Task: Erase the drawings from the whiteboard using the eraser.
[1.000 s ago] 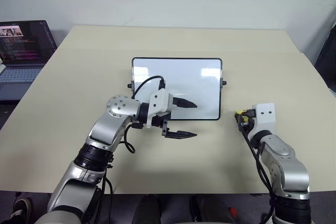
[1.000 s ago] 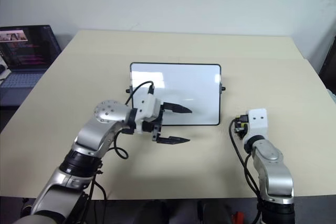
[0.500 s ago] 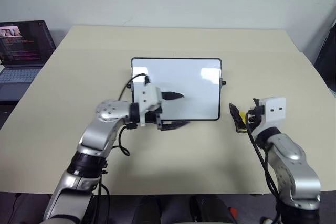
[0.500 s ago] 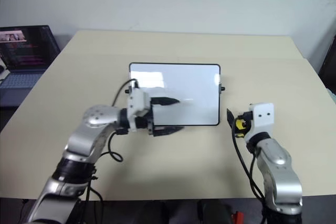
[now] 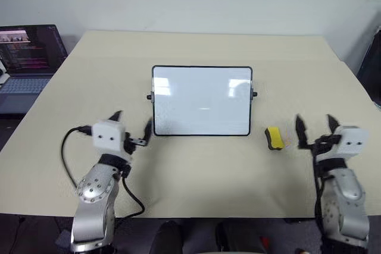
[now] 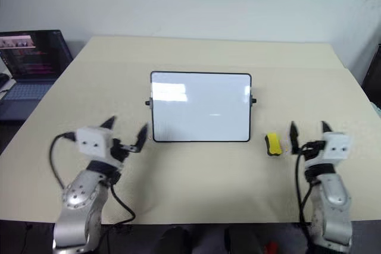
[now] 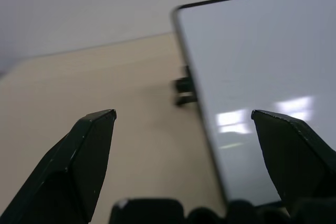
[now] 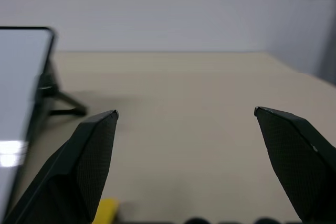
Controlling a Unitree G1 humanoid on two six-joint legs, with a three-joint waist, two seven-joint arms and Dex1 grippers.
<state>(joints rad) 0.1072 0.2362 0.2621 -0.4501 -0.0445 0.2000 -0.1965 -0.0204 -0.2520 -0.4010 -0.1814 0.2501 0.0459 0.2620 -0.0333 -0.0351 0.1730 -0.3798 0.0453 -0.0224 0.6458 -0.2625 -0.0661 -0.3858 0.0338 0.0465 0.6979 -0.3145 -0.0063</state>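
The whiteboard (image 5: 202,100) lies in the middle of the table, black-framed, its face plain white with light reflections. The drawings are out of view. The eraser (image 5: 274,137), a small yellow block, rests on the table just right of the board's near right corner; its yellow edge (image 8: 106,211) also shows in the right wrist view. My right gripper (image 5: 314,124) stands open a little to the right of the eraser, apart from it and holding nothing. Near the board's near left corner, my left gripper (image 5: 132,122) is open and empty, with the board's left edge (image 7: 210,129) ahead of it.
An open laptop (image 5: 27,57) with a lit screen sits off the table's far left corner. The beige table (image 5: 202,171) runs to a pale wall at the back. Its near edge passes beneath both arms.
My right gripper opened, let go of the eraser and drew away to the right. The left arm swung from in front of the board out to the left and now points forward.
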